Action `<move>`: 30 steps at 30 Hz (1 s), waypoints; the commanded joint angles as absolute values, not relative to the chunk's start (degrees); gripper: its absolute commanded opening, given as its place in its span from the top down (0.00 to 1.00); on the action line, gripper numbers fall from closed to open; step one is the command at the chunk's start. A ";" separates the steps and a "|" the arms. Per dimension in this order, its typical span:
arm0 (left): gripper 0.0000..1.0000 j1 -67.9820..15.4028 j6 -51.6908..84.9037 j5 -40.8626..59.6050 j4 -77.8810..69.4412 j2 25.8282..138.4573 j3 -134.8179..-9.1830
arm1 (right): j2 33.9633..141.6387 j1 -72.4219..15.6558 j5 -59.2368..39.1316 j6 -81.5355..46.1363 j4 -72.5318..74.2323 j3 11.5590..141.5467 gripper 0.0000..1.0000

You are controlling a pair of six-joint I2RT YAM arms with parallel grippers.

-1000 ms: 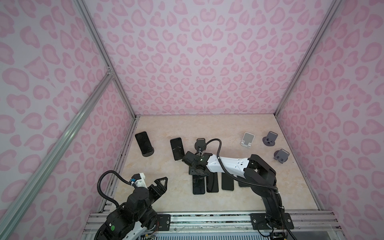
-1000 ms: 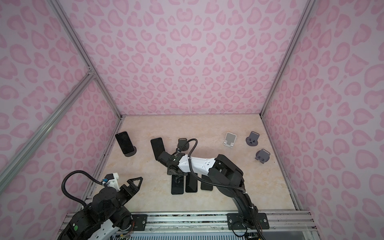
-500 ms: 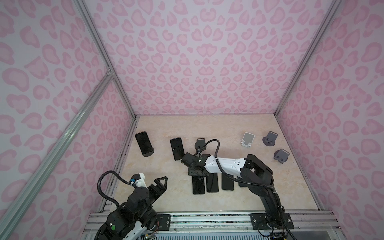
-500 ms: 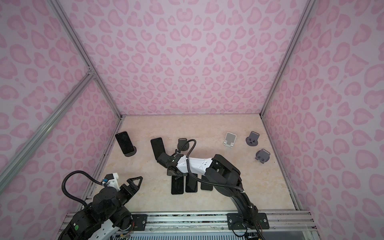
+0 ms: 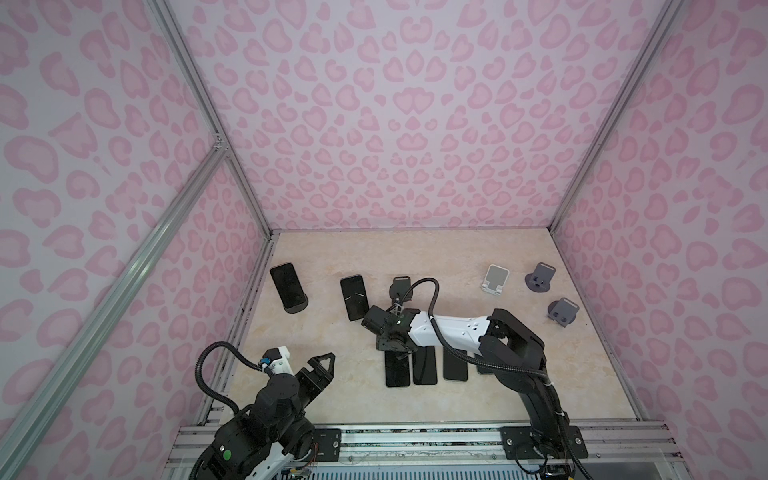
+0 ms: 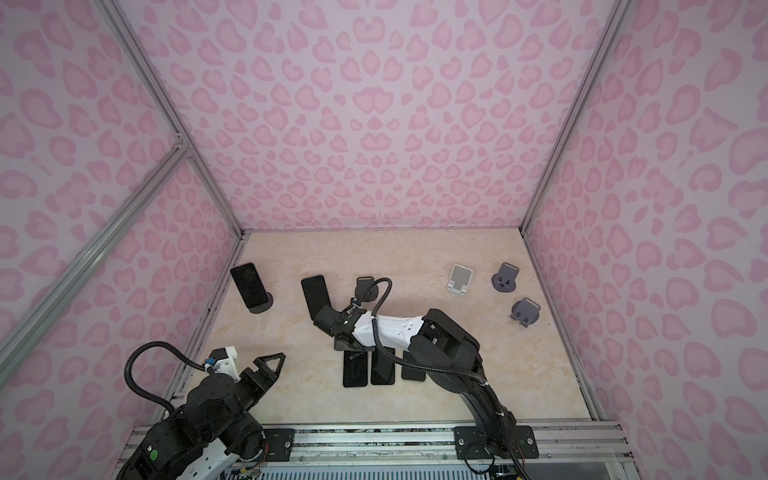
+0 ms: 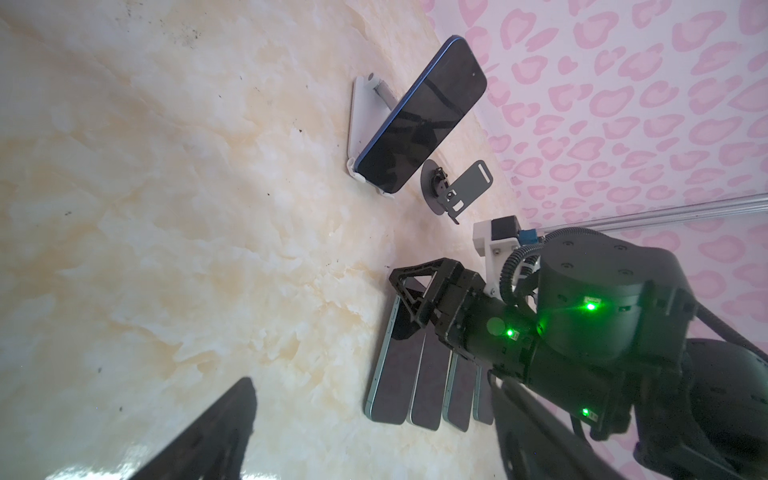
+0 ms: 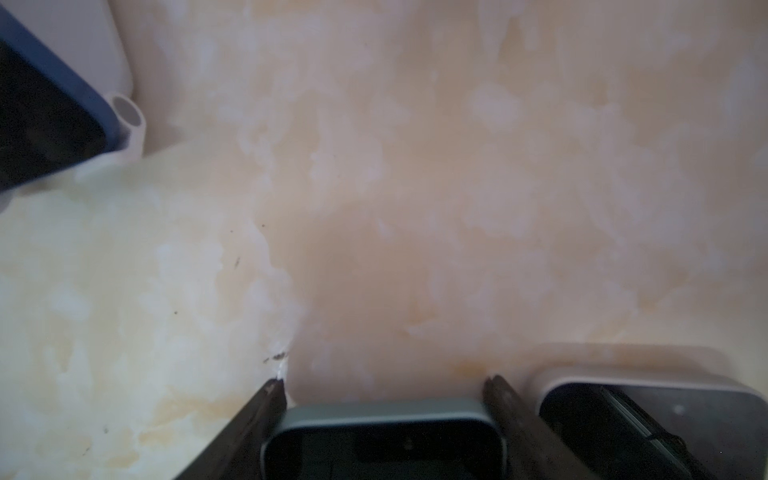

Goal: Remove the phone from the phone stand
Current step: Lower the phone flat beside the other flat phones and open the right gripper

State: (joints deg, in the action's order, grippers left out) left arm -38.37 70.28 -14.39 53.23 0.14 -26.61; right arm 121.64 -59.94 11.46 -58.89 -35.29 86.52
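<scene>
Phone (image 8: pixel 384 444) flat between right jaws

Four flat phones (image 5: pixel 424 368) lie side by side on the table (image 5: pixel 332 257), near the front middle. Behind them to the left, a leaning phone (image 5: pixel 354 296) rests on its stand (image 7: pixel 361 124). Farther left, by the wall, another phone (image 5: pixel 286 284) leans on a round stand (image 5: pixel 298 308). An empty stand (image 5: pixel 401 284) sits just right of the leaning phone. Three more stands (image 5: pixel 496 279) are grouped at the back right. The right gripper (image 8: pixel 384 380) straddles the far end of the row's leftmost phone (image 5: pixel 398 374).
</scene>
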 commanded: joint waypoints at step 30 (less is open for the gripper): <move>0.08 -38.32 68.35 -18.24 53.79 0.57 -31.83 | 111.52 -59.82 10.99 -49.81 -39.45 88.61 0.06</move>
State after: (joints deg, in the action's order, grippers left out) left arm -38.37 69.69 -15.90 53.93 0.19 -30.24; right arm 113.19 -59.68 9.23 -53.39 -36.32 88.12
